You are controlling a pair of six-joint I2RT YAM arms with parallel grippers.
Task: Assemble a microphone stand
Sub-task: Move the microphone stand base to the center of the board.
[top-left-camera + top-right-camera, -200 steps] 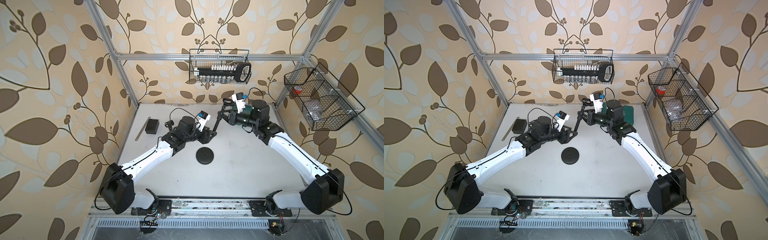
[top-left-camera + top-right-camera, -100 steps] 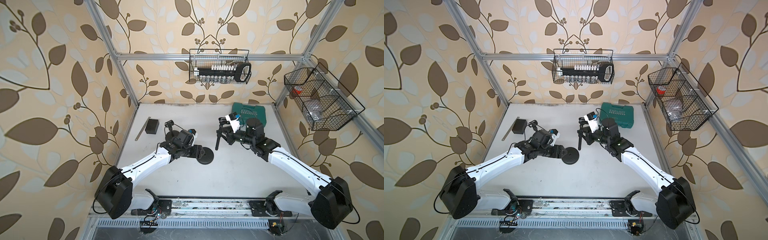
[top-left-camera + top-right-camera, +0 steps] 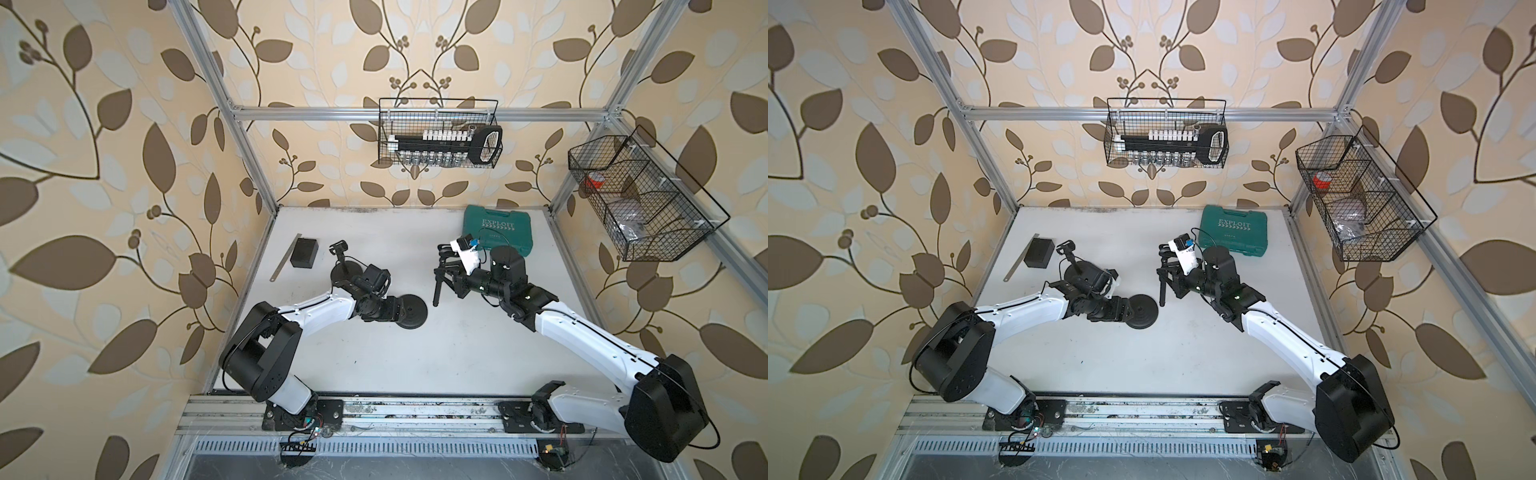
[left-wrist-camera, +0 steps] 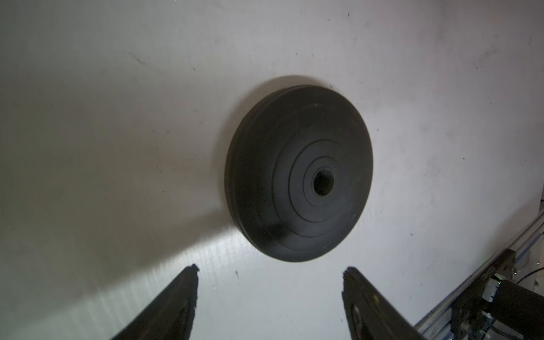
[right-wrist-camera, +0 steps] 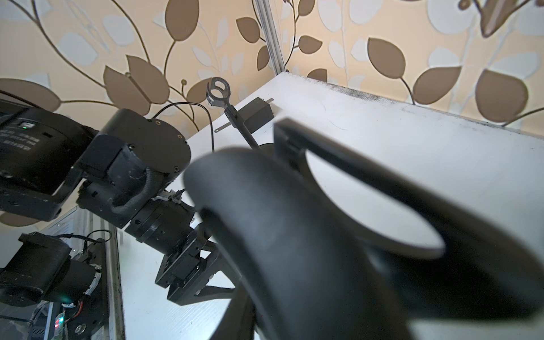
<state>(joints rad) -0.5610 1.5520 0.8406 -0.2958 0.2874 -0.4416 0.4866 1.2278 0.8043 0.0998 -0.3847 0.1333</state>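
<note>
A round black stand base (image 3: 413,312) (image 3: 1144,311) lies flat on the white table, its centre hole (image 4: 323,182) facing up. My left gripper (image 3: 395,312) (image 4: 270,269) is open just short of the base, which lies ahead of both fingertips (image 4: 190,282), untouched. My right gripper (image 3: 451,278) (image 3: 1173,280) is shut on a black stand pole (image 3: 436,286) (image 3: 1162,291) with a microphone clip (image 3: 446,249) on top, held upright above the table, right of the base. The blurred clip (image 5: 294,235) fills the right wrist view and hides the jaws.
An assembled small microphone stand (image 3: 340,259) (image 5: 219,92) stands at the back left. Beside it lie a black box (image 3: 304,252) and a metal ruler (image 3: 284,257). A green tool case (image 3: 496,228) sits at the back right. Wire baskets (image 3: 438,137) (image 3: 640,199) hang on the frame.
My left arm has swung down from the pole at the back to the base, its jaws opening wider. My right arm has carried the pole forward and lower. The base has stayed put.
</note>
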